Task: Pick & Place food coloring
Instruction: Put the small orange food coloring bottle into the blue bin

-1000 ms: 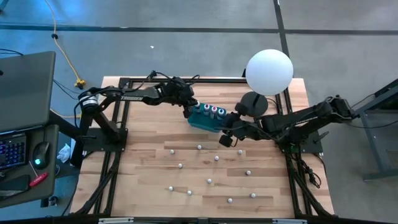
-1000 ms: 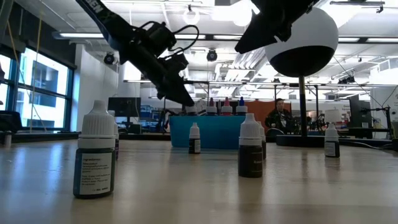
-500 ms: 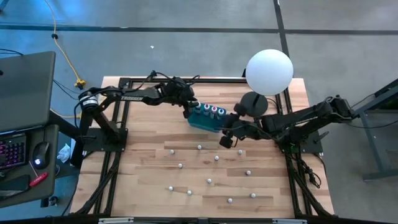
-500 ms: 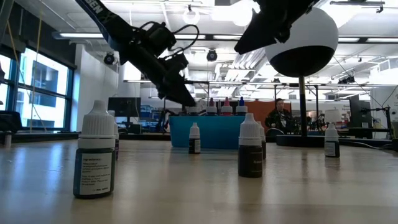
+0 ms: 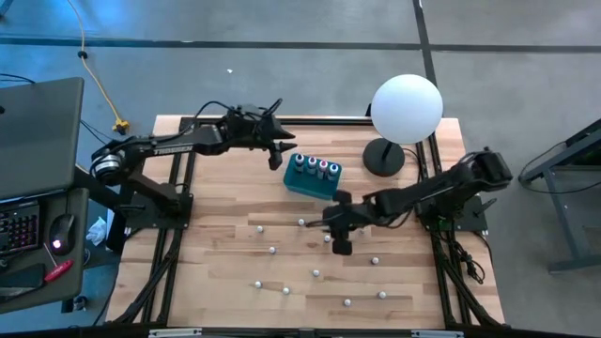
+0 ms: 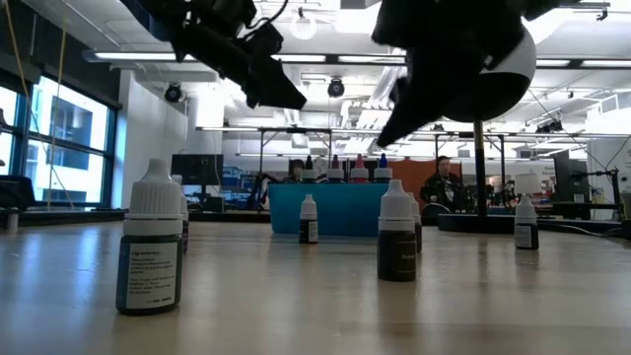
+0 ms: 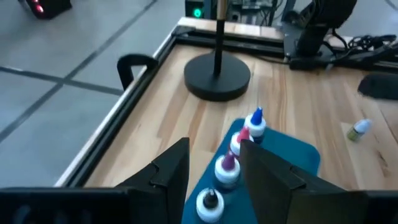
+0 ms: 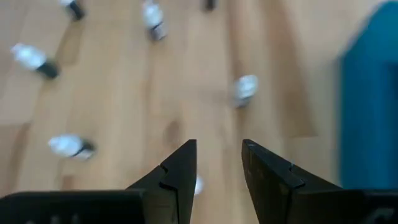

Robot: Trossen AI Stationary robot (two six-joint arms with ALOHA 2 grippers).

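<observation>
A teal box at the table's far middle holds a row of food coloring bottles, standing upright in it. Several more bottles stand loose on the wooden table nearer the front edge. My left gripper hangs open above and just left of the box's left end, with nothing between its fingers. My right gripper is open too, tipped down over the loose bottles in front of the box. One bottle shows on the table below its fingers, apart from them.
A white globe lamp stands on a black round base right of the box. Black frame rails run along the table's sides. A laptop sits off the table at left. In the low view a bottle stands close in front.
My left gripper has risen from the box's left end, almost straight up; the bottle it stood over now shows upright in the box. My right gripper has gone from the box's right side toward the near edge and down, tipping its fingers downward.
</observation>
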